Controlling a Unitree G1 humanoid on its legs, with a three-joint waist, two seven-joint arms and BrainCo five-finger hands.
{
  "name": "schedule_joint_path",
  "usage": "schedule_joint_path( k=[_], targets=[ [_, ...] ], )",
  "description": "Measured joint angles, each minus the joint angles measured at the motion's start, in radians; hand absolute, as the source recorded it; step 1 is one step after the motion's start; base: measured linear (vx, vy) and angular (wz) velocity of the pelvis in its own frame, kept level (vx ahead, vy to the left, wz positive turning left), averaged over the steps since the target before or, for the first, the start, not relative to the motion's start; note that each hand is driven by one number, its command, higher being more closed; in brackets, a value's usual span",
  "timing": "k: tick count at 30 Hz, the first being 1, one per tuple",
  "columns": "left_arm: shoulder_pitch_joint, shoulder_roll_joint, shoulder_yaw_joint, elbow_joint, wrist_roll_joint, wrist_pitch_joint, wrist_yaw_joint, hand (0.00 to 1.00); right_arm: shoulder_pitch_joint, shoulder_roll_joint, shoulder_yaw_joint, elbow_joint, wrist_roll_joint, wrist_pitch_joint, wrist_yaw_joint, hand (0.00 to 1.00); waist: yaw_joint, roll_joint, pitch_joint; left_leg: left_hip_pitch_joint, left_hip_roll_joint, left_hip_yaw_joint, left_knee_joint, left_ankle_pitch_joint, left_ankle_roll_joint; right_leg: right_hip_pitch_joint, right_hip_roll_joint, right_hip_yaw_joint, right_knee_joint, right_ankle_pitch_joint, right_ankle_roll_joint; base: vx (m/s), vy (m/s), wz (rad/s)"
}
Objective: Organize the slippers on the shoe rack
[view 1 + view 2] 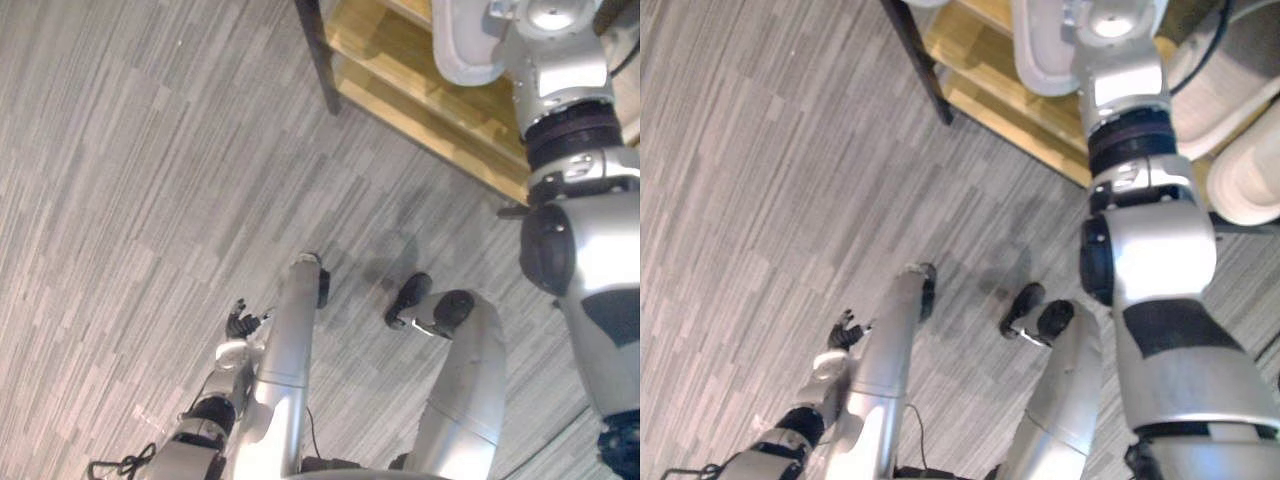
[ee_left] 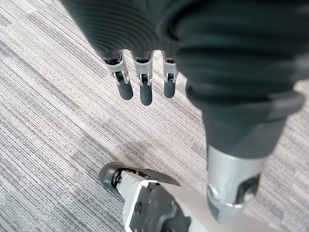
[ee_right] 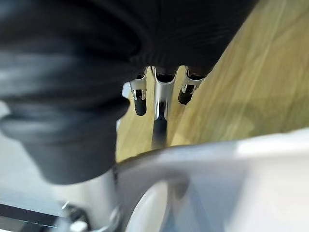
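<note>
Step in hand, as judged: one white slipper (image 1: 1045, 55) is being placed on the shoe rack (image 1: 400, 70) at the top of the frame.
Right hand (image 3: 140, 102): fingers are being held straight and apart, close by the slipper, clasping nothing.
Left hand (image 2: 145, 89): being hung slack over the floor (image 1: 120, 200), lower left.
Next move, likely: the slipper is to be squared against the others.
Counted: four slippers, two of the others at the right; one rack.

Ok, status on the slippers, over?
Left robot hand open, low over floor. Right robot hand open at shoe rack shelf, slipper at it, hold unconfirmed. Two more pale slippers beside that arm.
</note>
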Motion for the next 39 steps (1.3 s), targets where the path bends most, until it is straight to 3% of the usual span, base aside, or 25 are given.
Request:
schedule_joint_path(
  k=[14,18,23,32,39],
  targets=[
    [0.02,0.006,0.06,0.008,0.0,0.002,-0.025,0.0,0.278,0.044,0.008,-0.246,0.023,-0.001,0.011,0.0,-0.015,0.002,-0.014,0.05,0.049,0.016,0.001,0.0,0.0,0.042,0.035,-0.004,-0.006,-0.002,0.003,-0.01,-0.001,-0.07],
    [0.032,0.007,0.074,0.008,-0.001,0.001,-0.032,0.0,0.408,0.12,0.009,-0.373,0.111,-0.022,0.015,0.0,-0.026,0.003,-0.051,0.069,0.056,0.021,-0.003,-0.002,0.001,0.061,0.038,-0.007,-0.014,-0.003,0.003,0.0,-0.001,-0.01],
    [0.038,0.003,0.1,0.006,0.0,0.003,-0.046,0.0,0.524,0.197,0.008,-0.395,0.158,-0.05,0.051,0.0,-0.031,0.0,-0.073,0.105,0.066,0.029,-0.012,-0.006,0.004,0.094,0.048,-0.004,-0.026,-0.003,0.004,0.0,-0.001,-0.06],
    [0.043,-0.013,0.151,0.006,0.003,0.006,-0.058,0.0,0.626,0.214,0.007,-0.464,0.239,-0.088,0.11,0.0,-0.033,0.0,-0.091,0.138,0.07,0.033,-0.042,-0.006,0.003,0.126,0.051,-0.01,-0.052,-0.002,0.004,0.0,0.0,-0.01],
    [0.043,-0.014,0.153,0.004,0.004,0.006,-0.072,0.0,0.64,0.293,-0.021,-0.463,0.358,-0.11,0.158,0.0,-0.032,0.001,-0.092,0.138,0.071,0.033,-0.041,-0.006,0.003,0.127,0.051,-0.011,-0.052,-0.002,0.005,0.0,0.0,0.0]
  ],
)
